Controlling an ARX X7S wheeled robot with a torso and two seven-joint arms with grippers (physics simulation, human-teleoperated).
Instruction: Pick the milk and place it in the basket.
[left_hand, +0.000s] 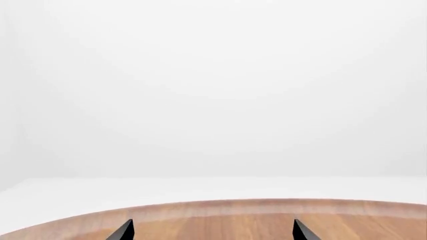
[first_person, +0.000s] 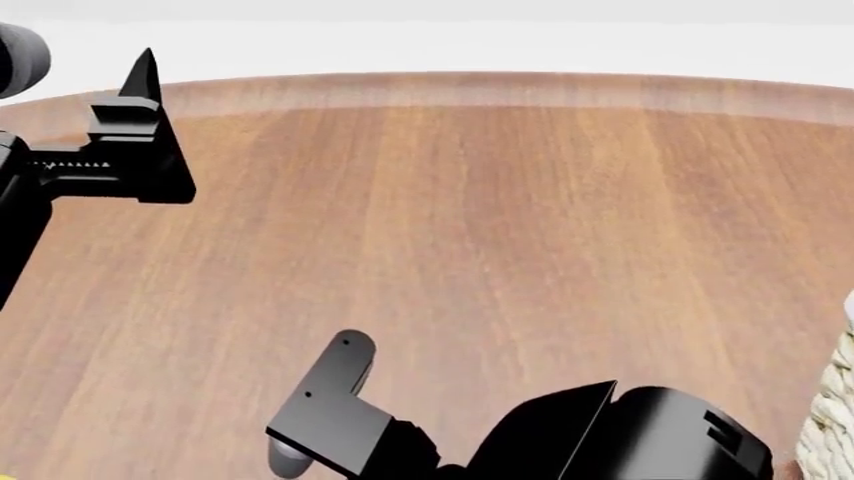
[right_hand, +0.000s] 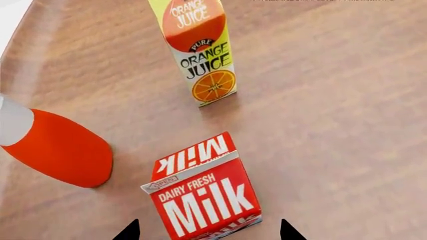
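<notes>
The milk (right_hand: 200, 195) is a red gable-top carton with white lettering, standing on the wooden table in the right wrist view. My right gripper (right_hand: 208, 232) is open above it, one black fingertip on each side of the carton and neither touching it. In the head view the milk is hidden, and only my right arm (first_person: 627, 435) shows at the bottom. A strip of the woven basket (first_person: 834, 410) shows at the right edge. My left gripper (left_hand: 213, 232) is open and empty, held over the table near its far rim.
An orange juice carton (right_hand: 200, 50) stands beyond the milk. A red-orange bottle with a white part (right_hand: 57, 150) lies close beside the milk. The round table's far edge (first_person: 467, 88) meets a white background.
</notes>
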